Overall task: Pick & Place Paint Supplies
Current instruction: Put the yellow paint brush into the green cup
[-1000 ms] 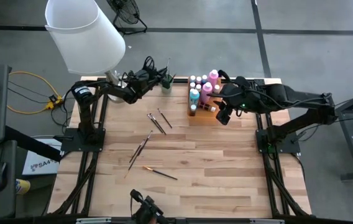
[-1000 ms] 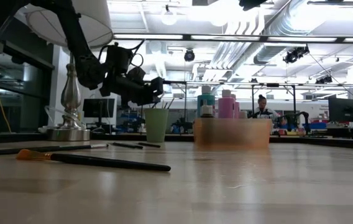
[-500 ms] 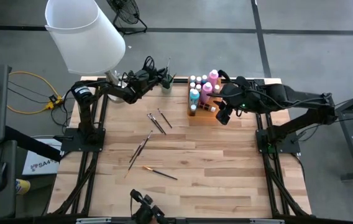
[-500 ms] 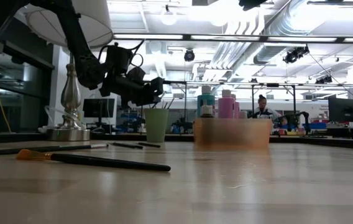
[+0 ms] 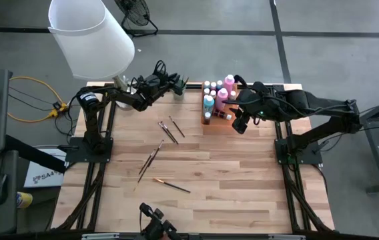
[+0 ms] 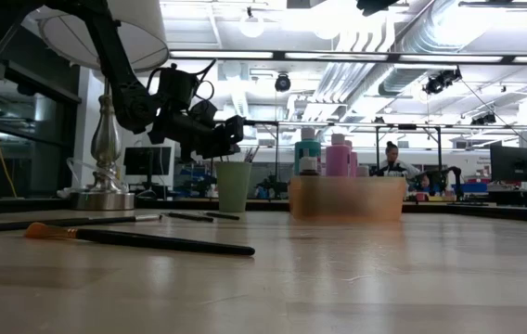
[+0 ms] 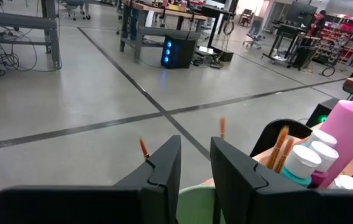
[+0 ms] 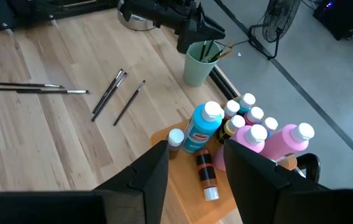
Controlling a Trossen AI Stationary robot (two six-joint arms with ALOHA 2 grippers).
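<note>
A pale green cup [image 5: 179, 92] with brushes [image 8: 210, 50] standing in it sits at the table's far edge. My left gripper [image 7: 195, 168] hangs level just above the cup's rim [image 6: 233, 165], open with nothing between its fingers. Right of the cup, a wooden tray [image 6: 347, 198] carries pink, teal and brown paint bottles [image 5: 217, 97]; one brown bottle [image 8: 206, 177] lies on its side. My right gripper [image 8: 195, 168] hovers open above the tray's near right side [image 5: 239, 123], tilted down. Loose brushes [image 5: 168, 130] lie flat on the table's middle.
A large white lampshade [image 5: 89, 37] on a silver base [image 6: 106, 199] stands at the far left corner. More brushes [image 5: 151, 157] and an orange-tipped one [image 6: 138, 239] lie toward the near side. The near half of the wooden table is mostly bare.
Both arms have kept still. In the high view, a thin brush handle that stuck up at my left gripper over the cup no longer shows there.
</note>
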